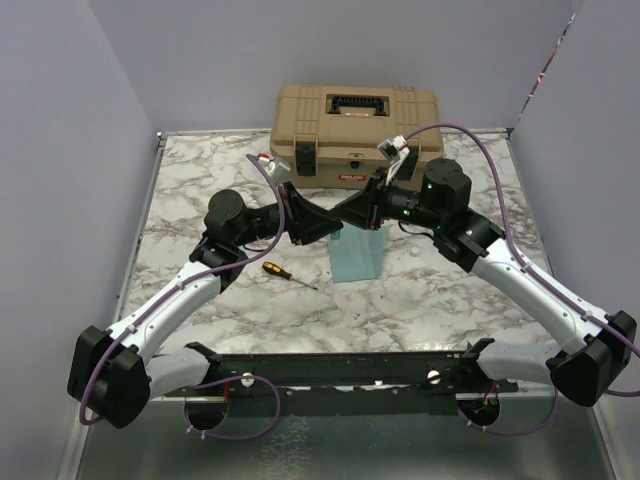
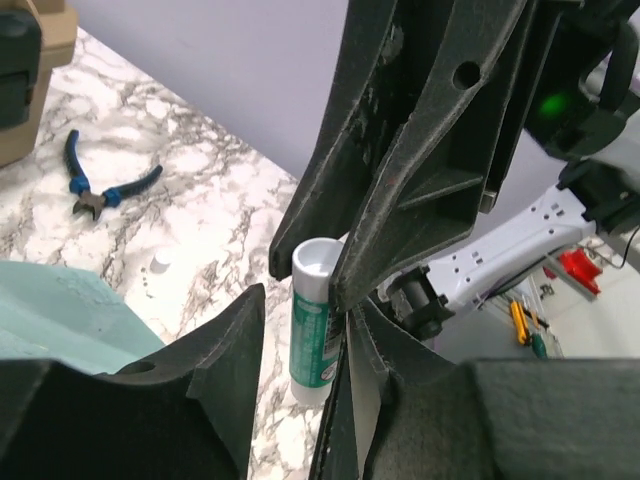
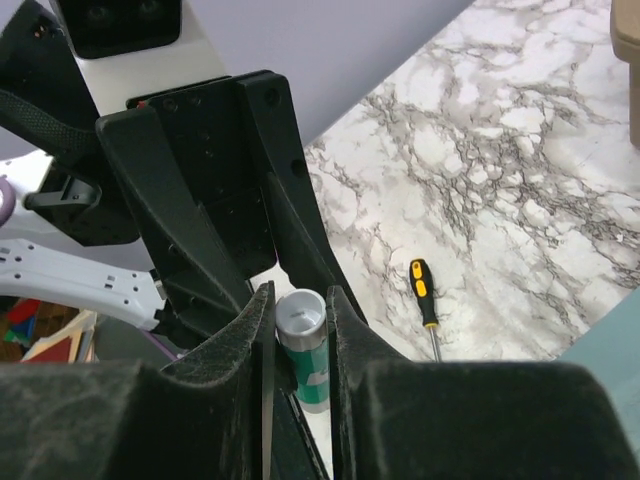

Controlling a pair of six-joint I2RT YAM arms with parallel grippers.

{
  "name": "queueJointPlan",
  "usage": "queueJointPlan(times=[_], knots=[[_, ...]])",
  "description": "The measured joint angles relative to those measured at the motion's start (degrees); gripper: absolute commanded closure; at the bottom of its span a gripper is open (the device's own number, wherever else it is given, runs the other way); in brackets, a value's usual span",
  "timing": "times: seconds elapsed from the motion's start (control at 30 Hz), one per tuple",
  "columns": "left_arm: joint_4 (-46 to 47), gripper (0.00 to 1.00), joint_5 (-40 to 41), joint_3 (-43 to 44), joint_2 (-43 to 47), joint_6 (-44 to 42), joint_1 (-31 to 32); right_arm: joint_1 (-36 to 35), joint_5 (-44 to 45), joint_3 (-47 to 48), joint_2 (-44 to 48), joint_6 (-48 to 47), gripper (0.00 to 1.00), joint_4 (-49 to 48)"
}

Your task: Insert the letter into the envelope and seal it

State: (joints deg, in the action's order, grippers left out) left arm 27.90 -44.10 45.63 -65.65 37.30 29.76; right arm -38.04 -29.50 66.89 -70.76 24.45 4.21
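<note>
The two arms meet nose to nose over the middle of the counter; the right pincer is pinching a glue stick, its fingers pressed on either side of the barrel; the left pincer stands spread around the same stick, with a gap showing on one side, so I judge it is not gripping. The stick's long axis runs crosswise to both sets of fingers. The envelope lies flat on the counter just below the pincers, its long axis running from far edge to near edge; the right arm, with the glue, is the better placed to reach it. The letter shows in no view; whether it is inside I cannot tell. Count: one envelope, one glue stick, one screwdriver, one pair of pliers, one toolbox at the far edge.
</note>
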Motion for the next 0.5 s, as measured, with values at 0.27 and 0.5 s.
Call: queueJointPlan(times=[0.27, 0.5], knots=[[2.0, 0.59, 2.0, 0.0, 1.5, 4.0, 0.0, 0.1, 0.1, -2.6, 1.9, 3.7, 1.0, -7.0], [3.3, 0.78, 0.6, -0.1, 0.1, 6.0, 0.0, 0.1, 0.3, -4.0, 1.9, 7.2, 0.99, -11.0]])
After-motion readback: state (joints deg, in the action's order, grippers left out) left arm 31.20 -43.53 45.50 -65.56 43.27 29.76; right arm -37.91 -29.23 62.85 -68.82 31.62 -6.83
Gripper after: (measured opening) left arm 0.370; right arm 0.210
